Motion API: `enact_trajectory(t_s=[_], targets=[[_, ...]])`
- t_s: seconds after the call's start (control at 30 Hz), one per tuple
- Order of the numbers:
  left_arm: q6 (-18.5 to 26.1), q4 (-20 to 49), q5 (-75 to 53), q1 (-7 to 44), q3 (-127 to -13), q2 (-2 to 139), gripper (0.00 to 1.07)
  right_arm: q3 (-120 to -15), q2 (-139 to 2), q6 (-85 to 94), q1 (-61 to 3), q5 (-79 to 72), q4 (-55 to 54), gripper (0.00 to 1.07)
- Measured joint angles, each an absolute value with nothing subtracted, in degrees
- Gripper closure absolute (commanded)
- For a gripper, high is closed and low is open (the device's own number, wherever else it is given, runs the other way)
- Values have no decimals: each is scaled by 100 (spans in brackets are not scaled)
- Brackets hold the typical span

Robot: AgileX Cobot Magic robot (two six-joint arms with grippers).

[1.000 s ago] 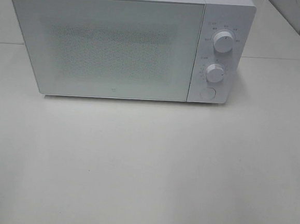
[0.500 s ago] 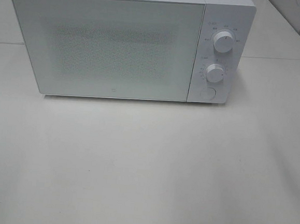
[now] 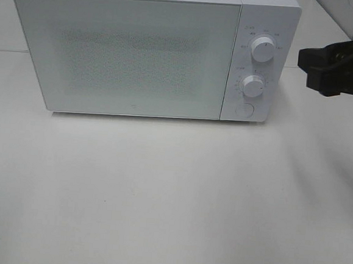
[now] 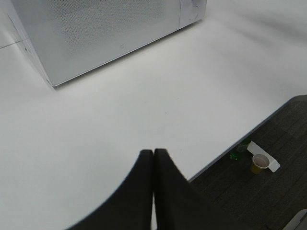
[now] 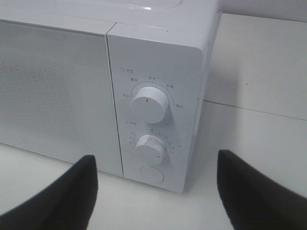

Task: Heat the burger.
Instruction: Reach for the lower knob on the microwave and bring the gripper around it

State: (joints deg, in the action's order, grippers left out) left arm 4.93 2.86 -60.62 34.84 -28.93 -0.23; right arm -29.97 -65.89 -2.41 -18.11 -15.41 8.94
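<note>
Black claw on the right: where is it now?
In the high view, the black right claw hangs open at the right edge, beside the white microwave's upper round dial.

We see one obstacle only: the closed microwave (image 3: 124,54), which stands on the far part of the table (image 3: 171,199). In front of it the table gives wide free room. At its right side the right end effector (image 3: 309,68) hangs with space around it.
</note>
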Motion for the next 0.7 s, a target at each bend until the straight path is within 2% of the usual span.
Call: enact_trajectory(t_s=[0.47, 0.7], targets=[[493, 281, -6062, 3484, -2893, -23, 106, -2985, -8566, -258, -1811, -3547, 877, 40], [493, 281, -6062, 3484, -2893, -23, 106, -2991, -9563, -264, -1811, -4698, 149, 40]])
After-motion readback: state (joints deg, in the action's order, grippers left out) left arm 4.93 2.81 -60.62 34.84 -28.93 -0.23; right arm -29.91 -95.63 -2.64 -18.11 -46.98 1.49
